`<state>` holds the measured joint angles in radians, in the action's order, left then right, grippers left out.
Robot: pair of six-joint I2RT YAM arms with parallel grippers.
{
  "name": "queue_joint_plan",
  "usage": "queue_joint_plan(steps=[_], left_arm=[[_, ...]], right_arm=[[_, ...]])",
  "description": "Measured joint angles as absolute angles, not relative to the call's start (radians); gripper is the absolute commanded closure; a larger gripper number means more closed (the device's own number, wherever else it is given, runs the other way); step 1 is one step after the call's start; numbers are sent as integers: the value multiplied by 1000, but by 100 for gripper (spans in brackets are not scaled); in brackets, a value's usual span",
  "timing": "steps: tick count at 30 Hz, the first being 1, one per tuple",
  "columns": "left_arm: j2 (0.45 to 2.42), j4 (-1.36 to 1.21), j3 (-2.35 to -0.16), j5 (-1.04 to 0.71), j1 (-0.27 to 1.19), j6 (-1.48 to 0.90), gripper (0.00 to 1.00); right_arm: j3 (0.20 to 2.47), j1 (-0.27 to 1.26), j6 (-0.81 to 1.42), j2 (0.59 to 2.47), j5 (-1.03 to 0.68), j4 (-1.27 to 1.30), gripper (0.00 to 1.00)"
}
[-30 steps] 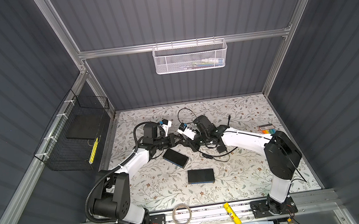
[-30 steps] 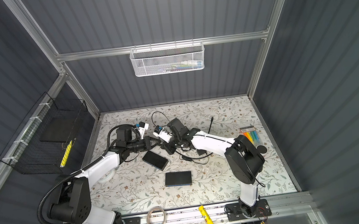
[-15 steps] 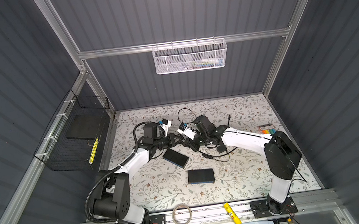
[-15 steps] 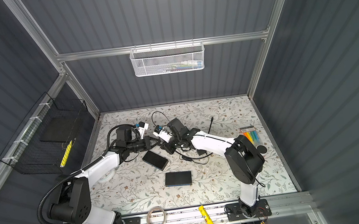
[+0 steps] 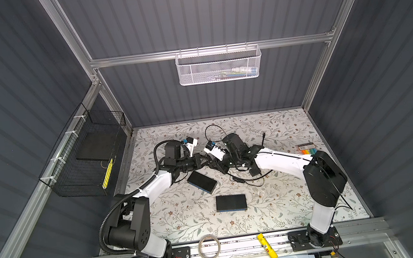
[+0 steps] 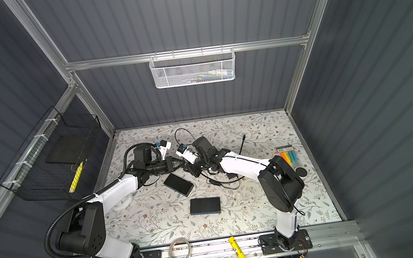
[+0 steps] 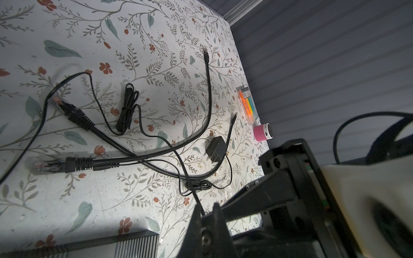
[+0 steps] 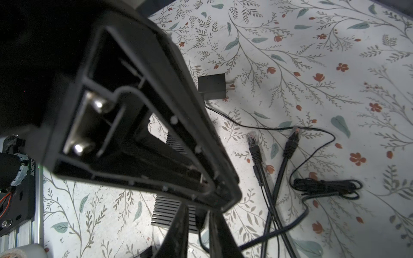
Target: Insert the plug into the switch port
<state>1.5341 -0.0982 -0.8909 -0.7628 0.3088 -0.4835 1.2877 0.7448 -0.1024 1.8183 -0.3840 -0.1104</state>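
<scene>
— Where is the plug?
— Off the table, where my two pincer tips meet. The small dark plug (image 8: 200,217) shows in the right wrist view, in front of the ribbed end of the switch (image 5: 202,181).
— Which pincer has it?
— My left pincer (image 7: 204,212) is closed tight on the thin black cable (image 7: 197,200) that runs in between its fingers. My right pincer (image 8: 197,212) stands a little apart around the plug (whether its pads touch it, I cannot tell).
— And the switch?
— Flat on the floral table (image 5: 288,205), lying askew, just beside both tips. A second black box (image 5: 231,203) lies nearer my bases. A network plug (image 7: 44,166) and a second network plug (image 7: 64,107) rest on the table, unheld.
</scene>
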Motion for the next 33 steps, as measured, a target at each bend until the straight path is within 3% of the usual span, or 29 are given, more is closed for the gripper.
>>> queue_joint_plan(steps=[7, 13, 15, 16, 18, 21, 29, 33], left_arm=[[1534, -100, -891, -769, 309, -484, 100], [1534, -102, -891, -770, 309, -484, 100], [1534, -104, -891, -770, 309, -484, 98], [1534, -104, -891, -770, 309, -484, 93], [1534, -102, -891, -765, 309, -481, 69], [1523, -70, -891, -727, 298, -476, 59], [1418, 29, -897, -579, 111, -468, 59], [1448, 49, -889, -546, 110, -468, 62]], right_arm=[[1286, 745, -93, 1818, -377, -94, 86], [1277, 744, -89, 1814, -370, -79, 100], [1274, 744, -85, 1811, -369, -76, 100], [1273, 744, -86, 1811, -368, -77, 100], [1271, 744, -87, 1810, -366, -80, 100], [1252, 744, -93, 1799, -362, -101, 100], [1215, 751, -133, 1784, -352, -312, 100], [1214, 780, -151, 1800, -349, -398, 100]])
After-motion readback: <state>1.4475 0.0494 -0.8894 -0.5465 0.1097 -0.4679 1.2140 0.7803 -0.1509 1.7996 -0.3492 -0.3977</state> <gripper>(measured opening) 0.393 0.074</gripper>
